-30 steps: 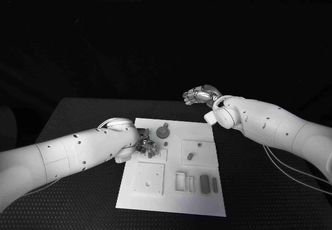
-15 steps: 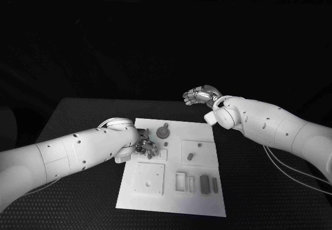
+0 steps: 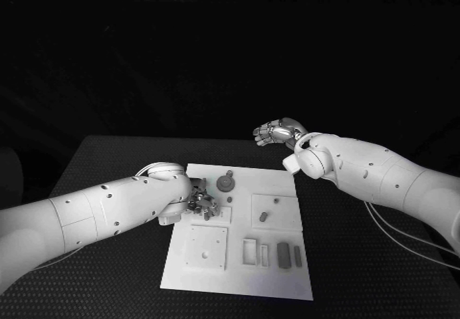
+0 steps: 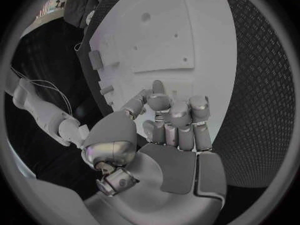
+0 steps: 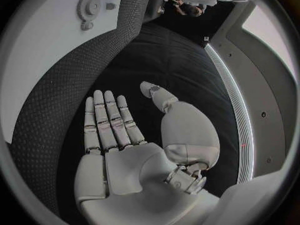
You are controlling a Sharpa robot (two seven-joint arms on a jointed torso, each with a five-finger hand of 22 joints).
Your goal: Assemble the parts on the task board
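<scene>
I am working my left hand [image 3: 201, 203] over the board [image 3: 240, 276], which is lying in the middle of the tabletop. Its fingers [image 4: 169, 120] are curling around a small part [image 4: 157, 87]; I should be lowering it slowly and straight. My right hand [image 5: 134, 150] is waiting flat and holding nothing, past the board's far edge. The head view is hiding that pinch.

Two smooth white arms dotted with small dark screws end in silver hands, left hand [image 3: 199, 203] and right hand [image 3: 279, 131], with segmented metallic fingers [image 5: 111, 120].
</scene>
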